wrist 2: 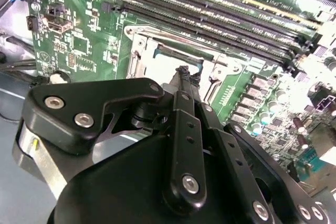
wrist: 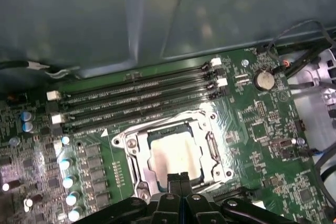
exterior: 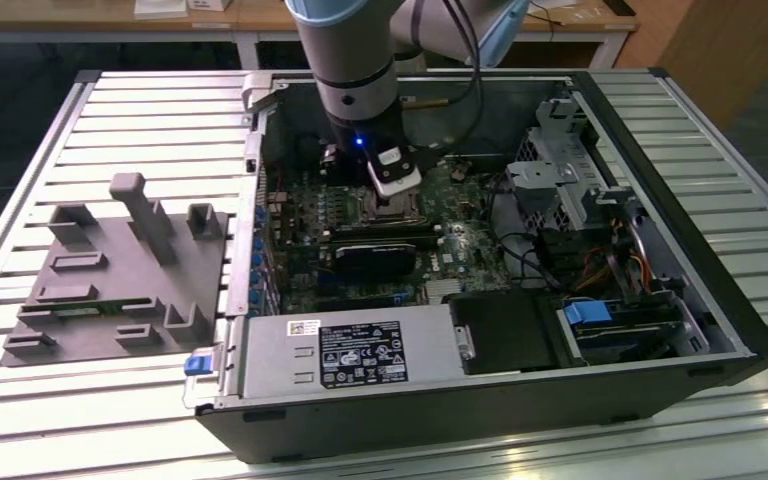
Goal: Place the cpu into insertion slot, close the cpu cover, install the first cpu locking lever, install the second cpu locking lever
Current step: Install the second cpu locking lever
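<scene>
I saw the tool [wrist: 180,178] with its fingers pressed together, holding nothing, just above the near edge of the insertion slot [wrist: 140,145] on the motherboard [wrist: 262,124]. The cpu [wrist: 176,153] lay flat in the slot, and the cpu cover [wrist: 208,148] lay closed around it.

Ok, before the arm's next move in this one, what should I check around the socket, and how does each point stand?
1. The cpu lies flat in the insertion slot: ok.
2. The cpu cover is down around the chip: ok.
3. Both locking levers latched: cannot tell.
4. The gripper is shut, tips at the cover's edge: ok.
5. The memory slots are clear of the gripper: ok.
</scene>
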`<state>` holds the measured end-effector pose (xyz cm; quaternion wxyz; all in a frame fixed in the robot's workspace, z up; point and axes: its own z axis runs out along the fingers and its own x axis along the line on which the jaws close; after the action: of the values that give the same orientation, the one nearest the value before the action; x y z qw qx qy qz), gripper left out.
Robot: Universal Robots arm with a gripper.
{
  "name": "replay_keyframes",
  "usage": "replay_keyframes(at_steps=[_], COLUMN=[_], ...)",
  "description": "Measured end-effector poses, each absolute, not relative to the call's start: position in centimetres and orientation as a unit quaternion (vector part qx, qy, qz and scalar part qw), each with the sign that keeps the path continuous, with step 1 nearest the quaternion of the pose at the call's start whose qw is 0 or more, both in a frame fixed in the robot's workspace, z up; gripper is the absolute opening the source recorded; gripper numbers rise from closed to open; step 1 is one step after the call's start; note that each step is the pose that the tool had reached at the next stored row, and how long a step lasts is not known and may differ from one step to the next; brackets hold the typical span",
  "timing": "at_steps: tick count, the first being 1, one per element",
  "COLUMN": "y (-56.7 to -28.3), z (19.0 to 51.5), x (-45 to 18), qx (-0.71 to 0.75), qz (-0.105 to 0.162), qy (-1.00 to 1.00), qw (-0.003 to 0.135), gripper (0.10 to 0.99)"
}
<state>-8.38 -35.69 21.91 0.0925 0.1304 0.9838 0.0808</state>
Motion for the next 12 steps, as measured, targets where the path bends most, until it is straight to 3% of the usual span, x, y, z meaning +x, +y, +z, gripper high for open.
replay_keyframes(at_steps=[5, 12], y=[-35.67, -35.68], z=[21.91, 21.82], x=[-8.38, -8.13], qx=[0.13, 0.135], qz=[0.081, 0.072], qy=[0.984, 0.988], qw=[0.092, 0.031], gripper=[0.102, 0.102])
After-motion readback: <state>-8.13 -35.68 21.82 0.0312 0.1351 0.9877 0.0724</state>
